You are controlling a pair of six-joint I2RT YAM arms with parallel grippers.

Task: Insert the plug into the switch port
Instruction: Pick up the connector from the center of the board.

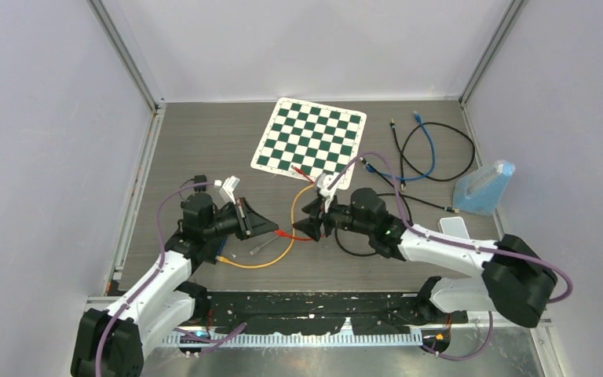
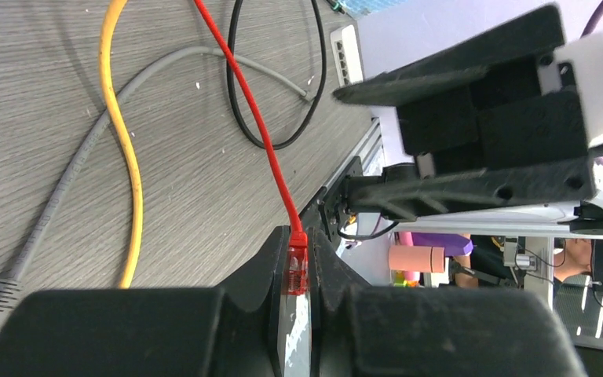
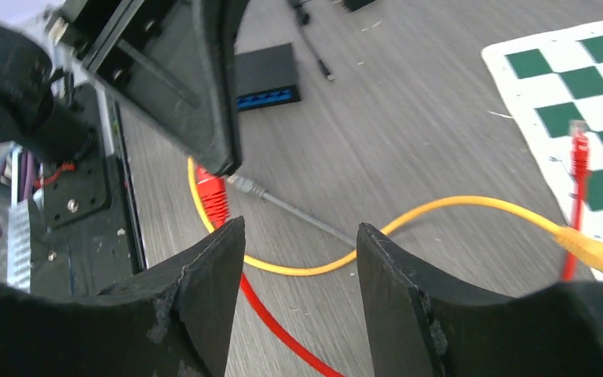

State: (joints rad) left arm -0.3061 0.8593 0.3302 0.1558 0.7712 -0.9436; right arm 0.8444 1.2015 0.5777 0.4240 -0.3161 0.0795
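Left wrist view: the left fingers (image 2: 273, 265) are pinching the red plug (image 2: 297, 271) between their tips, almost closed on it, its red cable (image 2: 259, 118) trailing off over the tabletop (image 2: 47, 118). Right wrist view: the right fingers (image 3: 212, 275) are standing well apart, gripping nothing, facing the plug just beyond them, with the cable passing under the gap. The black switch (image 3: 265, 75) is lying farther back, its left edge hiding behind the left fingers, its blue ports too blurred to count.
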